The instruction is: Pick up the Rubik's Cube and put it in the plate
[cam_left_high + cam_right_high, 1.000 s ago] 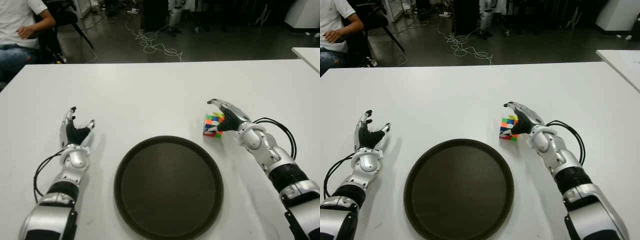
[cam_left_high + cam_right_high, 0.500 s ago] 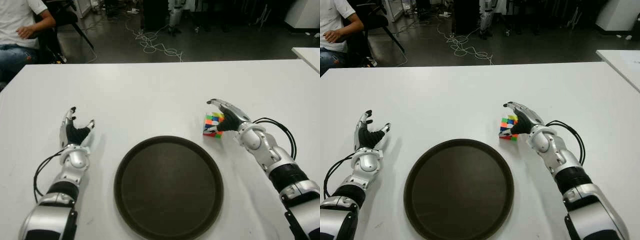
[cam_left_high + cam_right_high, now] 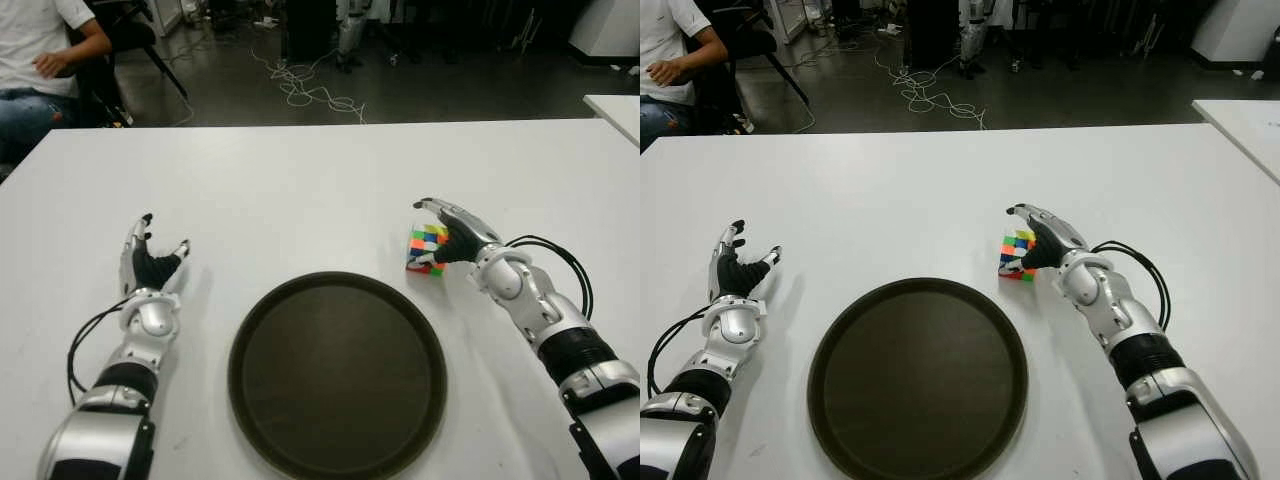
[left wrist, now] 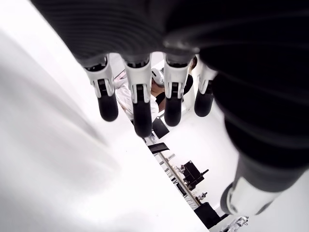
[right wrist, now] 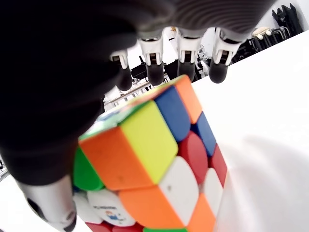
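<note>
Right fingers (image 5: 186, 50): four fingers stretched out beyond the far side of the cube, clear of it, thumb low at its near side; they stand open around it, and firm contact cannot be confirmed from the wrist view.
Right hand (image 3: 455, 232): set against the right side of the cube, palm toward it.
Rubik's Cube (image 3: 427, 249): sits on the table between the fingers and thumb, flat on one face; orange, yellow, blue, red, white and green tiles show.
Writing: small dark print on one white tile of the cube in the right wrist view, too blurred to read.
Plate (image 3: 262, 340): dark round tray, just beside the cube on its near left side; nothing lies in it.
Left hand (image 3: 148, 266): well apart, beyond the plate's left side; fingers straight and spread, holding nothing.
Table (image 3: 300, 190): white surface under both hands.
Person (image 3: 40, 50): seated past the table's far left corner, white shirt and jeans.
Cables (image 3: 305, 85): loose coil on the dark floor beyond the table.
</note>
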